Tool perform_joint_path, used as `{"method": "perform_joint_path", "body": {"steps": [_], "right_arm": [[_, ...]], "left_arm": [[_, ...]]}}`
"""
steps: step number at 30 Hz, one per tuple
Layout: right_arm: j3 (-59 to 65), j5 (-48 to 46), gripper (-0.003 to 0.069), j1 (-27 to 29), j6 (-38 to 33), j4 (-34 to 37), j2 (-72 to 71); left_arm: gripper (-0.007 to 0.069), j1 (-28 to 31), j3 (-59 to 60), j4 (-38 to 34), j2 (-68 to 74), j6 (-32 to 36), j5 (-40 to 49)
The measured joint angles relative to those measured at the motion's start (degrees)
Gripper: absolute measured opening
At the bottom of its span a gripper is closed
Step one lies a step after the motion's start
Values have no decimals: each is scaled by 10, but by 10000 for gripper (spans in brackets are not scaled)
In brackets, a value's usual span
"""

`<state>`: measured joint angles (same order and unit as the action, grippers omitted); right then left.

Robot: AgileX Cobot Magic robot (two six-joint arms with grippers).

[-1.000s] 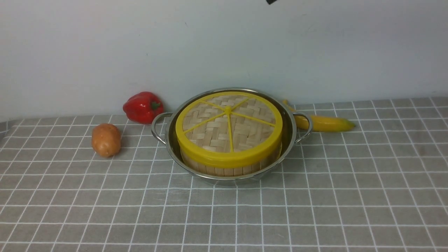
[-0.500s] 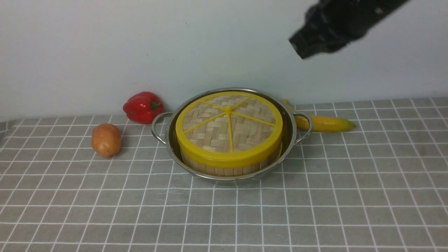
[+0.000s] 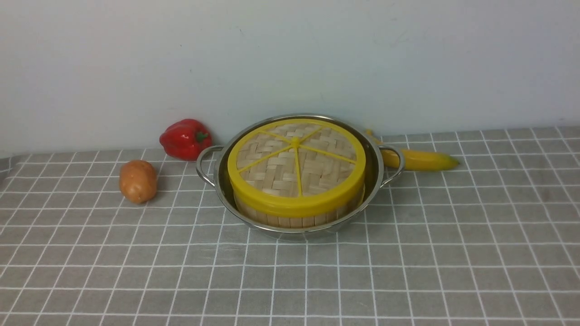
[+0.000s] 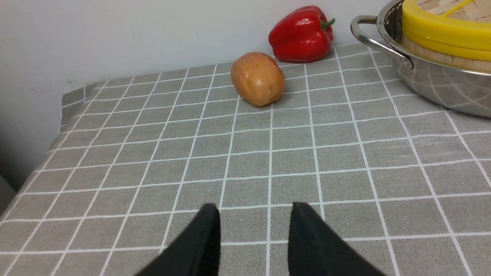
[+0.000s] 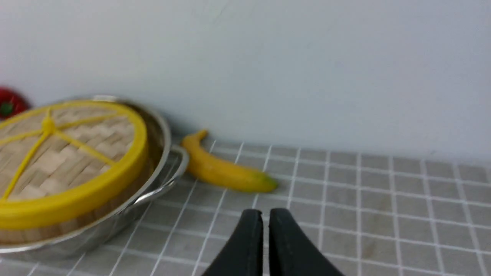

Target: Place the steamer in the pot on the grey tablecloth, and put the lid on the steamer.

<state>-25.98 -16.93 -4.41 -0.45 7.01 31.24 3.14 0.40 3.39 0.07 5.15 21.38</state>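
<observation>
Sitting in the middle of the grey tablecloth (image 3: 408,253) is the pot (image 3: 374,172), shiny and wide, with a small loop handle on each side. The steamer (image 3: 294,220) is inside the pot, and only its wooden side shows under the yellow rim. The lid (image 3: 295,165) lies flat on top of the steamer and covers it all the way round. A red pepper (image 3: 185,138) sits by the wall, to the left of the pot. A potato (image 3: 137,180) lies near it, a bit closer to the robot. A banana (image 3: 419,159) lies on the right, partly behind the pot's right handle. No arm shows in the front view. In the left wrist view, the left pincer (image 4: 254,214) hangs over bare cloth with a clear gap between its two black fingers and nothing in it. In the right wrist view, the right pincer (image 5: 266,218) has its fingers almost together, with just a thin slit between them, and it holds nothing.
</observation>
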Motion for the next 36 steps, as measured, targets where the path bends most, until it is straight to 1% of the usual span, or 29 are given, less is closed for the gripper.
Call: {"method": "perform_joint_path", "body": {"steps": [2, 3, 4, 7, 11, 18, 36], "right_arm": [[70, 37, 58, 27, 0, 0, -96], [90, 42, 60, 35, 0, 0, -117], [121, 46, 66, 45, 0, 0, -169], [159, 43, 72, 52, 0, 0, -224], [225, 11, 86, 52, 0, 1, -304], [264, -37, 110, 52, 0, 2, -309], [265, -30, 154, 52, 0, 2, -309]], "left_arm": [[244, 0, 0, 0, 0, 0, 0], [244, 0, 0, 0, 0, 0, 0], [244, 0, 0, 0, 0, 0, 0], [244, 0, 0, 0, 0, 0, 0], [244, 0, 0, 0, 0, 0, 0], [244, 0, 0, 0, -1, 0, 0], [244, 0, 0, 0, -1, 0, 0]]}}
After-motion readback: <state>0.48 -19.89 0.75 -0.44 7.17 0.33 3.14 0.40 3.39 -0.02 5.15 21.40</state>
